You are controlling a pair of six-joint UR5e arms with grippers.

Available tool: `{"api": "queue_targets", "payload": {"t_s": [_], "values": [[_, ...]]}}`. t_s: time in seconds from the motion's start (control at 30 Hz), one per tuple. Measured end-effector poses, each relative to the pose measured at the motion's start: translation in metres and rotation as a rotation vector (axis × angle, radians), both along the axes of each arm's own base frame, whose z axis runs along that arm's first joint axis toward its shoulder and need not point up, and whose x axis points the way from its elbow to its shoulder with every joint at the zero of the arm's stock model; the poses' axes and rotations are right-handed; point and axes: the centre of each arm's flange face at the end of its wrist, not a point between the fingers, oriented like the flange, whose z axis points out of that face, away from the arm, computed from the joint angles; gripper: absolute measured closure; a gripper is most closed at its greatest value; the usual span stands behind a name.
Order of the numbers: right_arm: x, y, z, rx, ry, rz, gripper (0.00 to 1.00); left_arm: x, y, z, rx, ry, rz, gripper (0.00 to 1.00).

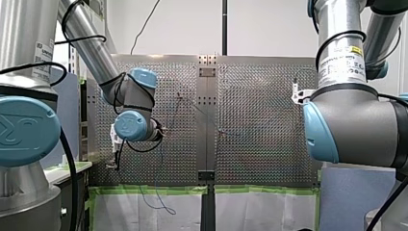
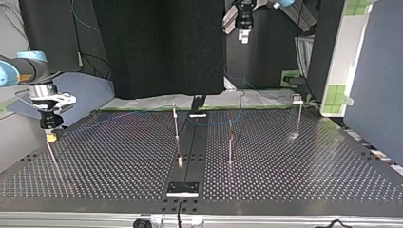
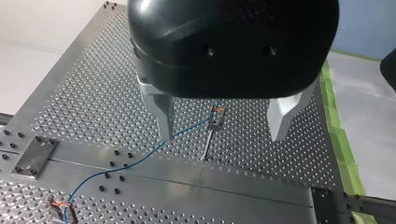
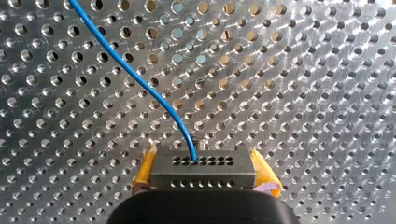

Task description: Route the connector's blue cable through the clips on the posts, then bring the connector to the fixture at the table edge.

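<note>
Connector (image 4: pixel 203 167) is pinched in my right gripper's (image 4: pixel 205 171) yellow pads (image 4: pixel 145 170), by the table (image 2: pixel 28 166) edge at the top view's left, blue cable (image 4: pixel 140 79) trailing off. My left gripper (image 3: pixel 222 135) gapes wide above a post (image 3: pixel 210 137).

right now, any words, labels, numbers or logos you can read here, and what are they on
Nothing reads clearly.
My right arm's white label: print too small to read.
My left arm's white label: blurred, unreadable.
Blue joint cap: raised mark, not legible.
Connector: no print visible.
</note>
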Motion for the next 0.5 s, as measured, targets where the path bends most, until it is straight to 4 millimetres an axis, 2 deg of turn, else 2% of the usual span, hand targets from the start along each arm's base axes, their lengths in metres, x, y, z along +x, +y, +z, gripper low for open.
{"api": "queue_targets", "payload": {"t_s": [0.03,0.07,0.13,0.17,0.2,0.23,0.5], "values": [[0.0002,0.0001,0.0001,0.001,-0.003,0.000,0.77,0.0000,0.0000,0.0000,0.000,0.000,0.000,0.00],[0.0002,0.0001,0.0001,0.003,-0.006,0.001,0.77,0.0000,0.0001,0.0000,0.000,0.000,0.000,0.00],[-0.0002,0.0009,0.0005,0.000,0.013,-0.001,0.34,0.0000,0.0001,-0.0001,0.000,0.001,0.000,0.00],[-0.0006,0.0015,0.0009,-0.003,0.031,-0.002,0.34,0.0001,0.0001,0.0000,0.000,0.000,0.000,0.00],[-0.0008,0.0020,0.0012,-0.004,0.043,-0.003,0.06,0.0001,0.0001,0.0000,0.000,0.000,0.000,0.00],[-0.0008,0.0020,0.0011,-0.004,0.044,-0.003,0.00,0.0000,0.0001,0.0000,0.001,0.001,0.000,0.00],[-0.0014,0.0020,-0.0004,-0.001,0.044,-0.004,0.00,-0.0002,0.0003,-0.0002,0.002,0.002,0.000,0.00]]}}
